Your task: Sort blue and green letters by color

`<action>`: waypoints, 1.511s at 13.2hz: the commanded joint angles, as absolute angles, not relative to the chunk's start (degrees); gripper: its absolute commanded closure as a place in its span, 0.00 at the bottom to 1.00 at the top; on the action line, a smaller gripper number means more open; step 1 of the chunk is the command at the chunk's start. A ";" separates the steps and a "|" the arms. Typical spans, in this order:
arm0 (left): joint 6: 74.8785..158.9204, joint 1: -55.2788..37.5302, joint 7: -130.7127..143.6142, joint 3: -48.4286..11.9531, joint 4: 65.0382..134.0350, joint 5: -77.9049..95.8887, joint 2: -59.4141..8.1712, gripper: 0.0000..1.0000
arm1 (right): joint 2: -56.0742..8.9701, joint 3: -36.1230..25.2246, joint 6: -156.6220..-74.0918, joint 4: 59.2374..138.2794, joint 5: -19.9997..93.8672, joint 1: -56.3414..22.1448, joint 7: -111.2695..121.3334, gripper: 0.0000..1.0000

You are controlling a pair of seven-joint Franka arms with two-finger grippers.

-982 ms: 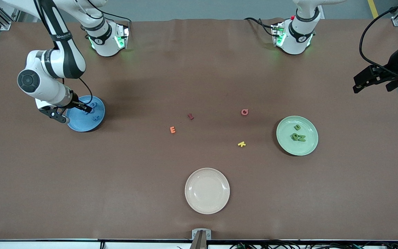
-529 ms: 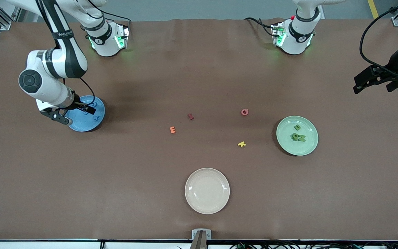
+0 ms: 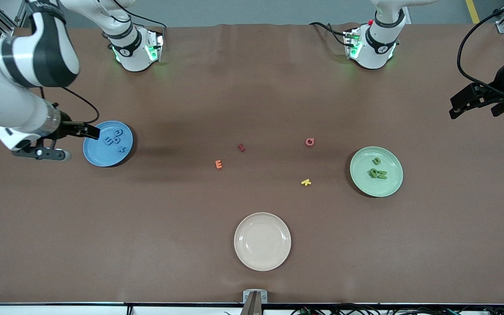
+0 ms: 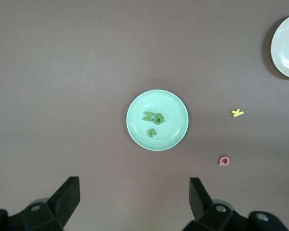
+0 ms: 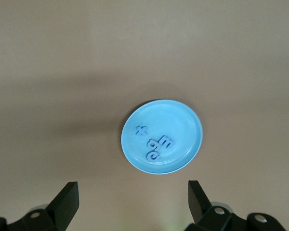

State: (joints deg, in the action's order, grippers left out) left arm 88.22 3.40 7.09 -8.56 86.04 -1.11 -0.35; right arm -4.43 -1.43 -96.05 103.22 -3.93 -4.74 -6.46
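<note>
Both pairs of jaws stand wide apart with nothing between them, as each wrist view shows.

Four blue letters (image 3: 116, 140) lie together on the blue plate (image 3: 96, 155) at the right arm's end of the table; in the right wrist view they (image 5: 156, 144) read as an X set a little apart from a tight bunch of three. The green letters (image 3: 378, 170) lie on the green plate (image 3: 392, 186) toward the left arm's end, one at about twelve o'clock of the plate's middle and the rest bunched just nearer the front camera; whether that bunch holds two or three pieces I cannot tell.

On the bare cloth between the two plates lie an orange E (image 3: 218, 164), a dark red letter (image 3: 241, 148) at about two o'clock from it, a pink letter (image 3: 309, 141) toward the left arm's end, and a yellow K (image 3: 306, 182) at about six o'clock from the pink one. A cream plate (image 3: 262, 260) sits nearest the front camera, holding nothing.

Up in the air, the right gripper (image 3: 66, 142) hangs over the cloth just beside the blue plate's rim, at the plate's nine o'clock in the front view. The left gripper (image 3: 475, 103) waits high over the table's edge at the left arm's end, well apart from the green plate.
</note>
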 commanded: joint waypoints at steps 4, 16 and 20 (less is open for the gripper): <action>89.21 3.60 7.56 -8.88 86.04 -1.32 -0.70 0.00 | -10.72 -1.41 -90.97 87.55 -3.86 0.97 -2.29 0.00; 87.89 3.78 7.21 -8.44 85.96 -1.32 0.09 0.00 | -12.48 -1.14 -85.62 83.14 1.75 3.59 -2.29 0.00; 87.89 3.78 7.21 -8.44 85.96 -1.32 0.09 0.00 | -7.39 -1.41 -84.20 85.77 2.37 4.13 0.97 0.00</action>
